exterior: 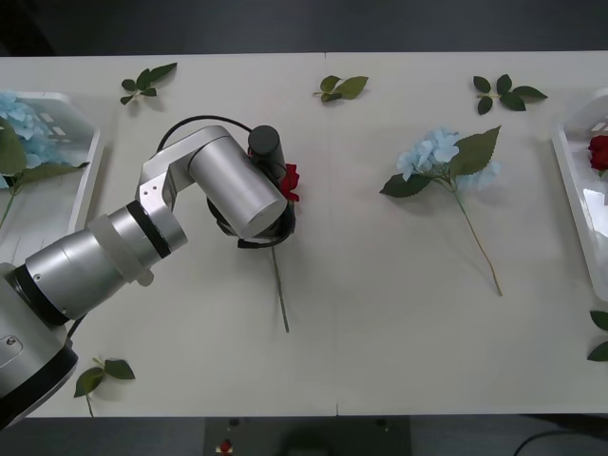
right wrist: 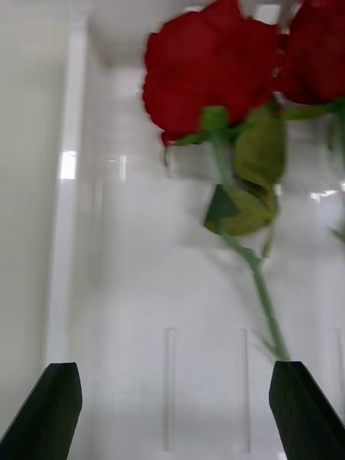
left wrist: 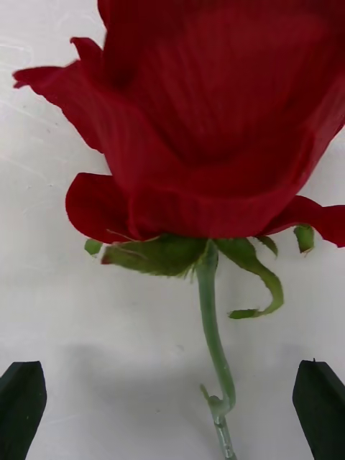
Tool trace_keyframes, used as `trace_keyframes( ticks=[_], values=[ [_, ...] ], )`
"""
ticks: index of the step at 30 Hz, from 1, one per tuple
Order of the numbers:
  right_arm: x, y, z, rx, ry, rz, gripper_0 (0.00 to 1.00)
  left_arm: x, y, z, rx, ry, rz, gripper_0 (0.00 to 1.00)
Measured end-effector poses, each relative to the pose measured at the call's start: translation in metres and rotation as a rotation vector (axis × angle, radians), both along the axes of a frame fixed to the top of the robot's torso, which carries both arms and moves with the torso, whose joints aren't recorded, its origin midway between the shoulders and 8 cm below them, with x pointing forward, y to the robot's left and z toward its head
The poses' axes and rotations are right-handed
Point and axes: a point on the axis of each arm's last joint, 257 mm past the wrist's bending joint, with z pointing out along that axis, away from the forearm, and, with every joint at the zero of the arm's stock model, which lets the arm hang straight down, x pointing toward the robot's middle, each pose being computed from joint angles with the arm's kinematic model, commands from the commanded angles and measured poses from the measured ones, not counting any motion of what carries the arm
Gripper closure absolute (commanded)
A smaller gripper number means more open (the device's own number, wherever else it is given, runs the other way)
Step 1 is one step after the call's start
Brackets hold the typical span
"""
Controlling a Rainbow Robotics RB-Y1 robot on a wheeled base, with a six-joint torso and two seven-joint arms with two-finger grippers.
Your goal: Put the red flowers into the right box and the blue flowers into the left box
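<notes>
A red flower [exterior: 290, 180] lies mid-table, its stem running toward the front edge. My left arm [exterior: 237, 195] hangs right over it. Up close, the bloom [left wrist: 208, 122] sits just beyond my open left gripper [left wrist: 172, 392], and the stem [left wrist: 212, 338] runs down between the black fingertips without touching them. One blue flower [exterior: 439, 154] lies loose on the table to the right. The left box [exterior: 84, 180] holds blue flowers [exterior: 21, 122]. The right box [exterior: 573, 180] holds a red flower [exterior: 598, 152]. My open right gripper [right wrist: 172, 392] hovers above that box [right wrist: 68, 180], over two roses [right wrist: 208, 72].
Loose green leaf sprigs lie at the back left [exterior: 147, 81], back middle [exterior: 342, 87], back right [exterior: 503, 93], front left [exterior: 103, 373] and by the right edge [exterior: 600, 334]. Bare tabletop stretches between the mid-table rose and the loose blue flower.
</notes>
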Motion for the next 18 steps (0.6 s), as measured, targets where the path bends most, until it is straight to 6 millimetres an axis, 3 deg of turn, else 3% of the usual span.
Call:
trace_keyframes(
  ticks=[4,8,13,14,15,18],
  values=[
    [0.005,0.047,0.014,0.061,0.019,0.082,0.24,0.002,-0.001,0.001,0.000,-0.010,-0.005,0.39],
    [0.007,0.096,0.038,0.168,0.040,0.115,0.24,0.005,-0.002,0.000,0.016,-0.034,-0.021,0.70],
    [0.001,0.152,0.058,0.176,0.042,0.201,0.24,0.001,-0.002,-0.005,0.029,-0.028,-0.033,0.72],
    [-0.002,0.162,0.059,0.182,0.050,0.202,0.24,0.001,-0.002,-0.005,0.029,-0.028,-0.033,0.80],
    [-0.005,0.171,0.059,0.204,0.060,0.189,0.24,0.001,-0.002,-0.005,0.029,-0.028,-0.033,1.00],
    [-0.012,0.194,0.061,0.297,0.091,0.118,0.24,0.001,-0.002,-0.005,0.029,-0.028,-0.034,1.00]
  ],
)
